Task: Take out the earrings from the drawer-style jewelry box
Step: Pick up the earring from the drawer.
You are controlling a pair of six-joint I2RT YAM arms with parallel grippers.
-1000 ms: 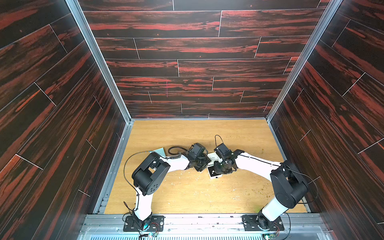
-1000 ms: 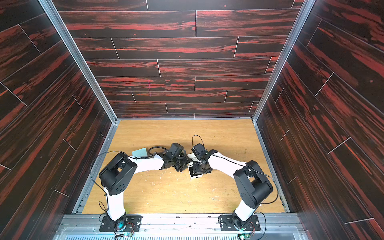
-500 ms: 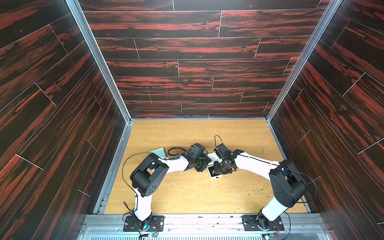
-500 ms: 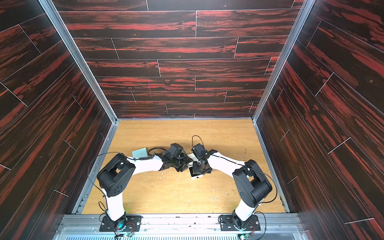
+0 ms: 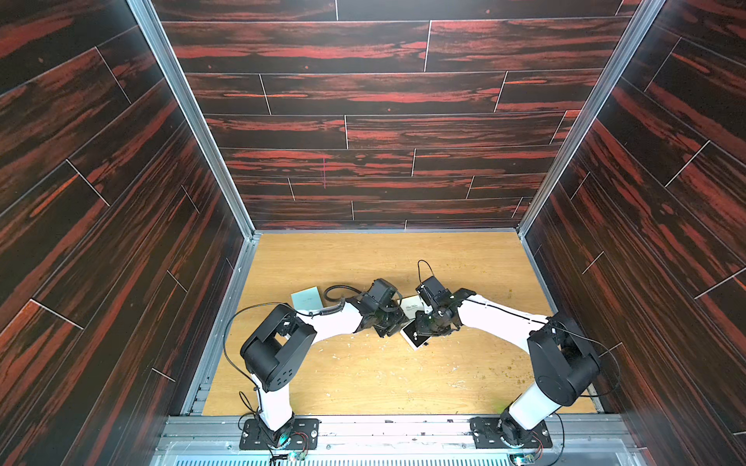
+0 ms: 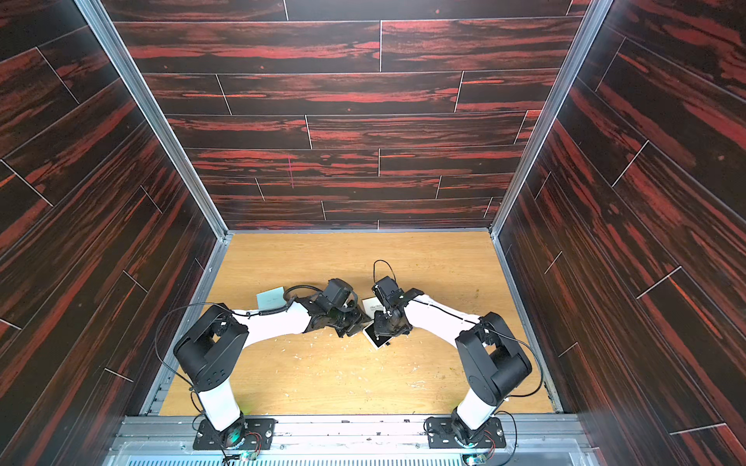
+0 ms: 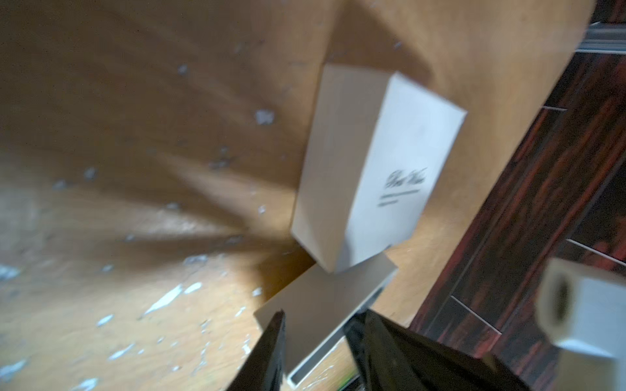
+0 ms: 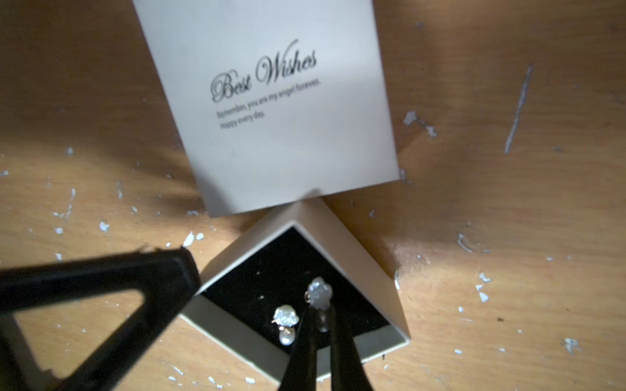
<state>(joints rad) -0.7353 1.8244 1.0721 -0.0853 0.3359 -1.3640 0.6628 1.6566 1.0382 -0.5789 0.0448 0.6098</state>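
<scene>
The drawer-style jewelry box lies in two parts at mid-table. Its white lettered sleeve (image 8: 281, 101) (image 5: 411, 306) (image 6: 370, 305) (image 7: 389, 169) lies just behind the pulled-out, black-lined tray (image 8: 355, 264) (image 5: 413, 338) (image 6: 373, 338). My right gripper (image 8: 321, 306) (image 5: 422, 324) is shut on one pale glinting earring (image 8: 319, 292), pinched at its fingertips over the tray. The other earring (image 8: 286, 321) lies on the black lining. My left gripper (image 7: 323, 316) (image 5: 393, 329) straddles a corner of the tray (image 7: 315, 304); both fingers seem to touch it. One of its fingers (image 8: 101, 287) rests against the tray's outer wall.
A flat pale teal box (image 5: 306, 297) (image 6: 270, 298) lies on the wooden table behind the left forearm. Small white flecks are scattered over the tabletop. Dark red-streaked walls close in the back and both sides.
Both arms have stayed over the box with hardly any shift. The left jaws have narrowed around the tray, and the right jaws have closed.
</scene>
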